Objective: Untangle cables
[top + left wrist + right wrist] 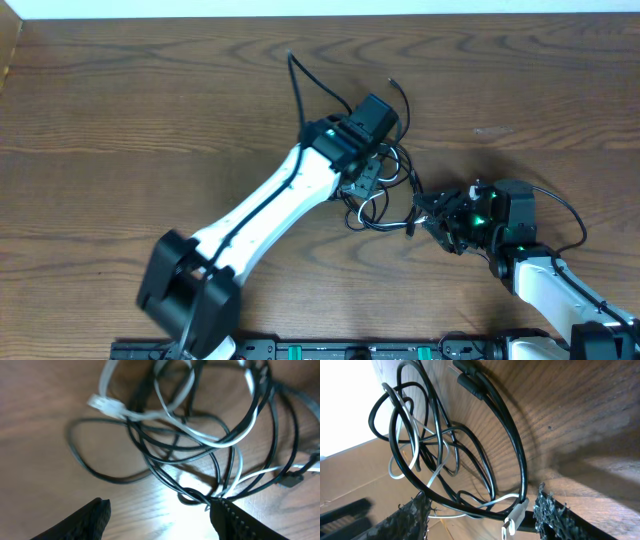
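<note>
- The cables (pixel 385 200) lie in one tangled heap on the wooden desk (pixel 150 100), right of the middle and between the two arms.
- From above, two black strands reach out of the heap toward the far edge of the desk, and the rest is packed in tight loops.
- The left gripper (pixel 162 517) hangs over the heap, released, with its fingers (pixel 95 515) spread wide and nothing clamped between them.
- In the left wrist view, black cables (pixel 165 450) cross each other in several loops, and a white cable (pixel 210 440) weaves through them.
- The white cable ends in a pale plug (pixel 106 406) lying on the bare wood at the upper left.
- One small black loop lies just beside the tip of the right-hand finger in that view; whether it touches, I cannot tell.
- The right gripper (pixel 482 517) sits at the right side of the heap, also released, with its fingers (pixel 555 515) well apart.
- In the right wrist view, a big black loop passes through the gap between those fingers, with a white plug (pixel 515 519) just beside one of them, not squeezed.
- Two black plug ends (pixel 470 382) lie side by side on the wood at the top of that view.
</note>
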`<state>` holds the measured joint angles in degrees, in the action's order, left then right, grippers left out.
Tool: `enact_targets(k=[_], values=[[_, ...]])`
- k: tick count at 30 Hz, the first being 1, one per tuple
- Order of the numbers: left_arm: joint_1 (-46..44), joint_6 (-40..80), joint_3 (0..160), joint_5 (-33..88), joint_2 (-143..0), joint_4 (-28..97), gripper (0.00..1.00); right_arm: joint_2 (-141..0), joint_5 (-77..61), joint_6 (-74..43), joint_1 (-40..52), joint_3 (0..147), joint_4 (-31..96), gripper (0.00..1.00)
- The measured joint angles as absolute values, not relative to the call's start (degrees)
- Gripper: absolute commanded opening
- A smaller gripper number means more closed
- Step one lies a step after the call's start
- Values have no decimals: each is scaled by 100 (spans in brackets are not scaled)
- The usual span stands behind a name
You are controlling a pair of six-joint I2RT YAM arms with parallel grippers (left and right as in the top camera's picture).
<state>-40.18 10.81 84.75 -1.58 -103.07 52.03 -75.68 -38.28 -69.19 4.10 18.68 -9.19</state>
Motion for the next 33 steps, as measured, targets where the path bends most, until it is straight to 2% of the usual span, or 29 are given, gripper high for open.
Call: enact_targets(k=[16,17,19,20,27,33], values=[[-4027,2300,8475,117,-11754,4976,68,-7568,-3763,-6825,410,1868,-666,66],[-4027,2329,8475,117,-11793,4930,58,-7568,-3760,-6814,410,1868,-668,66],[-4027,2370,8475,121,-11815,4893,19,-7568,-3758,-6796,410,1868,-666,66],[-4027,2399,8475,117,-11815,4895,7,-7568,-3756,-6794,410,1868,-668,66],[-4029,2272,8475,121,-11813,4925,8,-7568,-3743,-6792,410,1868,-666,67],[-4027,1625,8455,121,-11297,4890,7,-7568,-3745,-6777,410,1868,-661,69]])
